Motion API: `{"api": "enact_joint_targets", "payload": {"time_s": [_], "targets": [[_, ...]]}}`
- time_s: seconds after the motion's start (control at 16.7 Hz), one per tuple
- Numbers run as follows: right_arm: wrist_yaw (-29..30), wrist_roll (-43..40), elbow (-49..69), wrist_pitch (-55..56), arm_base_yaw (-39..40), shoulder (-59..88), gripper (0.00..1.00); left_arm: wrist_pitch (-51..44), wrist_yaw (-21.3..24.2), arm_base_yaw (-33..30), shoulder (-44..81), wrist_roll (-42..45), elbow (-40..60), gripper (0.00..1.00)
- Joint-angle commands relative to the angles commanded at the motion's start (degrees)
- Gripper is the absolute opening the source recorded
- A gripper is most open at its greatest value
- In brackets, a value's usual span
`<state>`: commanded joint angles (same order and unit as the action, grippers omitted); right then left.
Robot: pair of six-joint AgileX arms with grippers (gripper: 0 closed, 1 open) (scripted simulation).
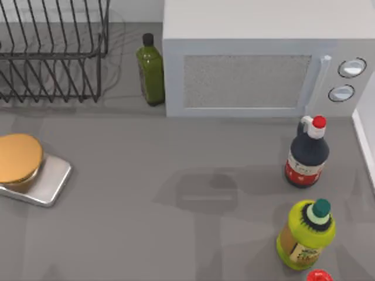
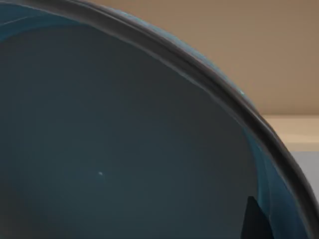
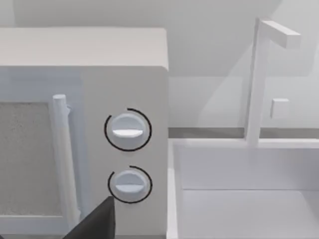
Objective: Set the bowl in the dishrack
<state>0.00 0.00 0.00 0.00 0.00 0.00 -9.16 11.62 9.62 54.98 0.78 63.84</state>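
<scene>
One step appears to be in hand: the carry. The bowl (image 2: 124,139) is seen at very close range in the left wrist view, its blue-teal inside and thin rim set against a tan wall, so it is judged to be lifted off the table (image 1: 176,175). The left gripper (image 2: 253,221) is judged to be clamped on it, since a dark fingertip (image 2: 252,219) is laid against the inner wall just under the rim (the other side of the grasp is hidden).

The dishrack (image 1: 53,52) is placed at the back left corner of the table, and nothing is seen in its visible part. For the next move, the bowl would need to be brought over the rack, lined up with the gaps between the upright dividers, and lowered before it is released. Some care may be needed with the green bottle (image 1: 151,70), which is stood between the rack and the microwave (image 1: 258,70).

The right gripper (image 3: 99,221) is held facing the microwave's dials and a white sink (image 3: 249,199); how far its jaws are parted cannot be told.

The grey table is also occupied by a golden dome (image 1: 20,158) on a silver base at the left, and by a dark bottle (image 1: 306,153) and a yellow-green bottle (image 1: 306,234) at the right.
</scene>
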Motion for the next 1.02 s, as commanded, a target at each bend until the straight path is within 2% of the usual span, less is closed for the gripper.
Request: {"api": "enact_joint_targets", "payload": {"time_s": [0.24, 0.72, 1.02], "targets": [[0.0, 0.0, 0.0, 0.0, 0.0, 0.0, 1.00, 12.9, -0.9, -1.3, 12.0, 0.1, -1.3, 0.00], [0.0, 0.0, 0.0, 0.0, 0.0, 0.0, 1.00, 48.2, -4.4, -4.7, 39.0, 0.4, -8.2, 0.00], [0.0, 0.0, 0.0, 0.0, 0.0, 0.0, 1.00, 56.7, -5.6, -5.8, 45.6, 0.1, -10.9, 0.00]]}}
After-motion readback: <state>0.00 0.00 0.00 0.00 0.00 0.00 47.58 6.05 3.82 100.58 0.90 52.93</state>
